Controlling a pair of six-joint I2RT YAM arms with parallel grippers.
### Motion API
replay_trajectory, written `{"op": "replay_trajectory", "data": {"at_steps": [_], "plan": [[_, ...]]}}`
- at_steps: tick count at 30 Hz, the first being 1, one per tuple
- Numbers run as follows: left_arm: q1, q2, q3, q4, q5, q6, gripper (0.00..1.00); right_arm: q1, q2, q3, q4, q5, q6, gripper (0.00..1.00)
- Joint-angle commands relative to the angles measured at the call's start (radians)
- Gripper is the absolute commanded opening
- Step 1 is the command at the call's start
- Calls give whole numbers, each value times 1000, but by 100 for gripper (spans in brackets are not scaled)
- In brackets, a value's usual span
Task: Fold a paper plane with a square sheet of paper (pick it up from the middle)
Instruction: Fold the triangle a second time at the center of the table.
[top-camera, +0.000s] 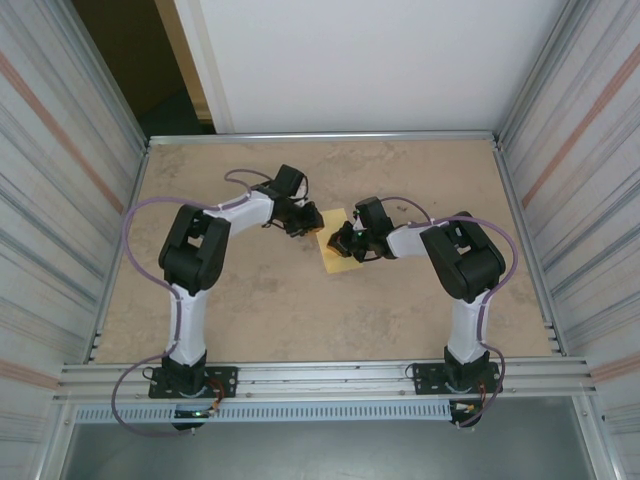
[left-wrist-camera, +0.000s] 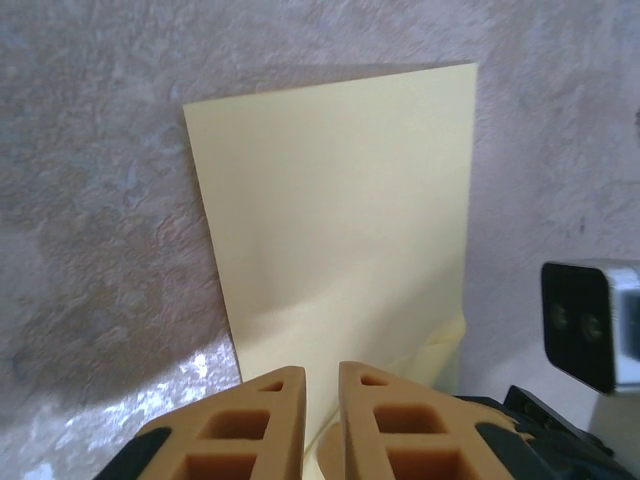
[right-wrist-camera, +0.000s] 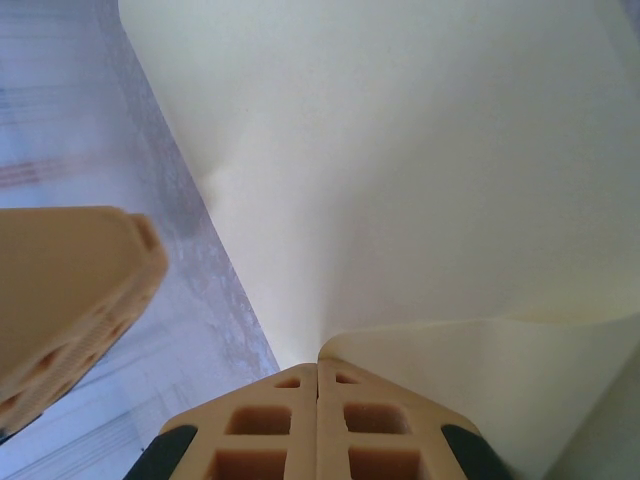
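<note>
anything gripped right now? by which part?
Right gripper is shut on the square sheet of paper, pinching its edge where a flap curls over. Left gripper: jaws slightly apart, no grip evident.

Soft, uneven light lay on the square sheet of paper (left-wrist-camera: 340, 210), glare whitened the table (left-wrist-camera: 90, 250) just left of it, and its near folds looked blurred.

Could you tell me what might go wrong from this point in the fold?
1. The right jaws pinch one curled edge of the sheet of paper; pulling could tear or crumple it.
2. The left jaws stand slightly apart at its edge, so the sheet may slip and the fold go crooked.
</note>
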Motion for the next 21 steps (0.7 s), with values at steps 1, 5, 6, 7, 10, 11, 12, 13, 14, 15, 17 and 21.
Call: {"op": "replay_trajectory", "data": {"at_steps": [1,5,6,7,10,11,12,13,14,15,17,21], "plan": [[6,-33,-32,10,27,0,18,-5,28,1,-58,18,33,1],[2,2,-27,28,57,-9,15,-6,16,-11,-40,12,41,1],[2,3,-19,28,60,-8,14,-6,14,-12,-33,9,41,1],[0,36,-9,27,62,-8,13,-6,12,-14,-23,8,43,1],[0,66,17,12,61,-2,11,-7,12,-20,8,-6,50,0],[0,72,20,8,57,-1,11,-8,12,-21,15,-11,50,0],[1,77,21,3,54,-2,10,-9,12,-25,27,-16,52,0],[0,81,21,-2,50,-1,10,-8,11,-27,35,-19,52,0],[0,85,21,-10,46,0,10,-8,10,-29,40,-21,51,0],[0,90,19,-15,43,2,9,-9,10,-30,47,-25,49,0],[1,93,14,-18,41,3,8,-8,9,-31,56,-29,47,0],[1,93,4,-18,35,3,7,-9,11,-32,80,-42,45,0]]}}
